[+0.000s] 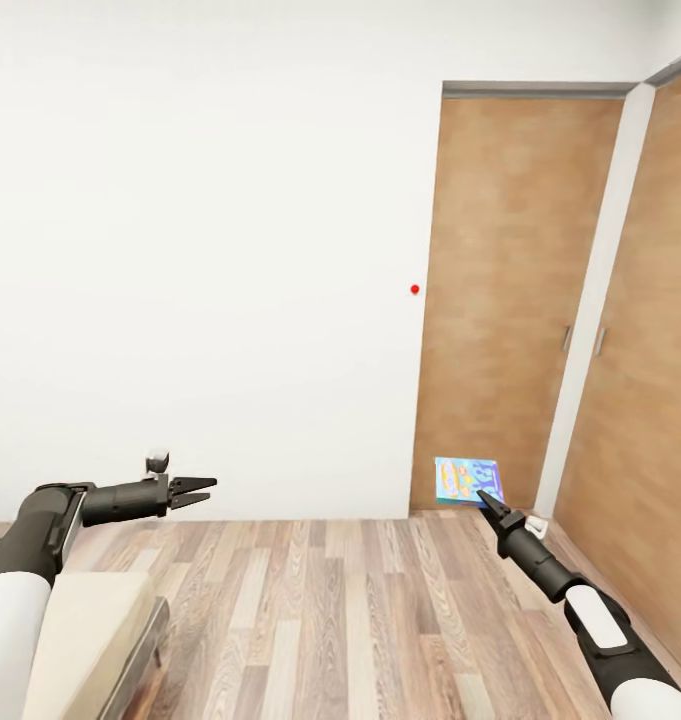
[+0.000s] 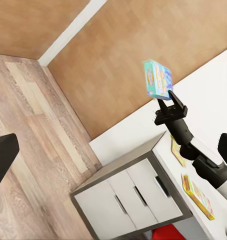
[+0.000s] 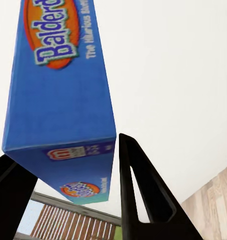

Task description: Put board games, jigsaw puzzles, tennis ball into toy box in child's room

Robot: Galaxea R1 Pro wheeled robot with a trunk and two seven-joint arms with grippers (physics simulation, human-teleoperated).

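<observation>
My right gripper [image 1: 483,497] is shut on a blue board game [image 1: 468,481], held upright in the air in front of a wooden door. The right wrist view shows that blue box [image 3: 58,95] clamped between the two black fingers [image 3: 143,195], with colourful print on its face. In the left wrist view the same board game [image 2: 157,77] sticks up from the right gripper [image 2: 167,102]. Behind it, two flat colourful boxes [image 2: 197,196] lie on a pale top above white drawers [image 2: 128,195]. My left gripper [image 1: 198,490] hangs open and empty above the bed corner [image 1: 85,625].
Wooden doors [image 1: 515,300] stand ahead on the right, split by a white frame [image 1: 590,320]. A plain white wall [image 1: 200,250] is on the left. Wood-plank floor [image 1: 360,620] lies between the arms. A red object [image 2: 168,233] sits below the drawers.
</observation>
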